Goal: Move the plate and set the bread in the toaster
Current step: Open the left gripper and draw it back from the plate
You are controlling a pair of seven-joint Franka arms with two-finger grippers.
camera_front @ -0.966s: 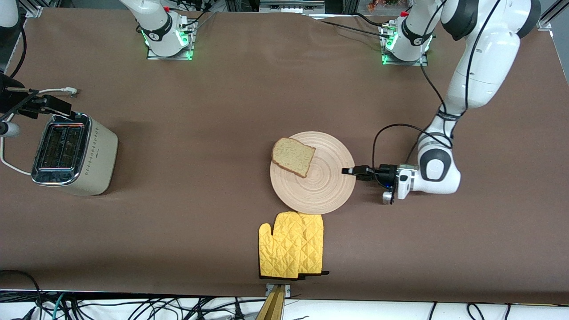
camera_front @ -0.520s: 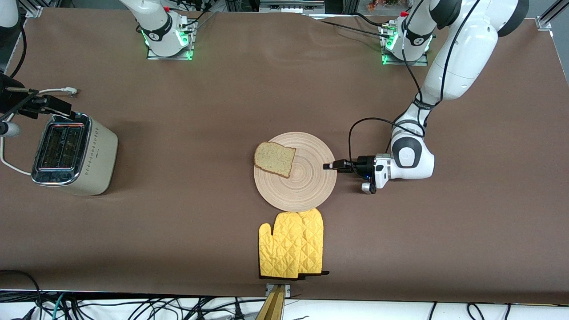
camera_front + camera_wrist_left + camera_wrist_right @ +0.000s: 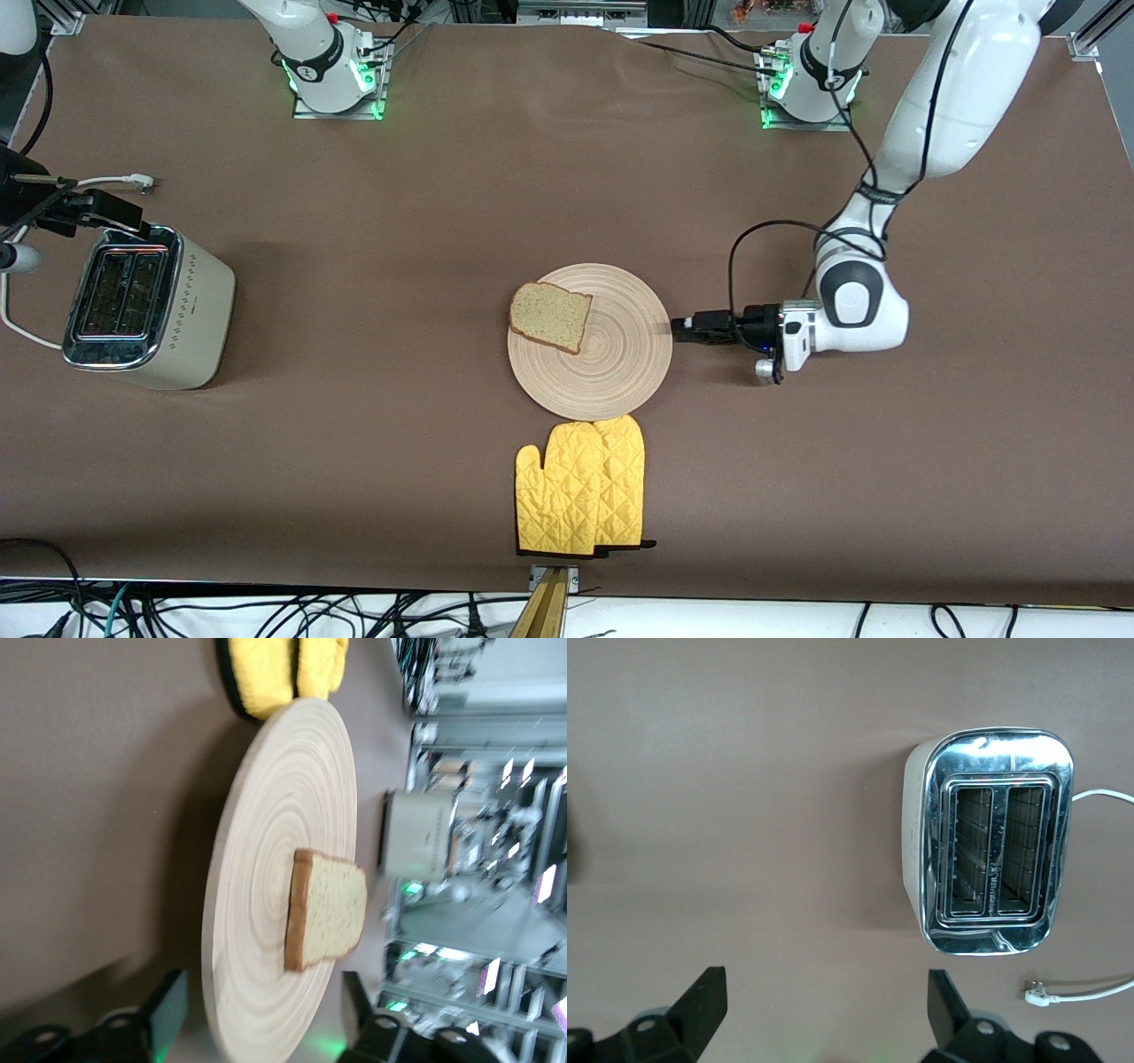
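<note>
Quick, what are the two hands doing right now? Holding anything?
Left hand: open, holding nothing, at the rim of the plate.
Right hand: open, empty, over the toaster.

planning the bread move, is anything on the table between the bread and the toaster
Nothing visible does. The bread lies on the plate, and only bare table separates it from the toaster. The yellow mitts lie nearer the camera, out of that line.

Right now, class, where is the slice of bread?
In the front view, the bread lies on the plate, on its toaster-side edge, mid-table.
</note>
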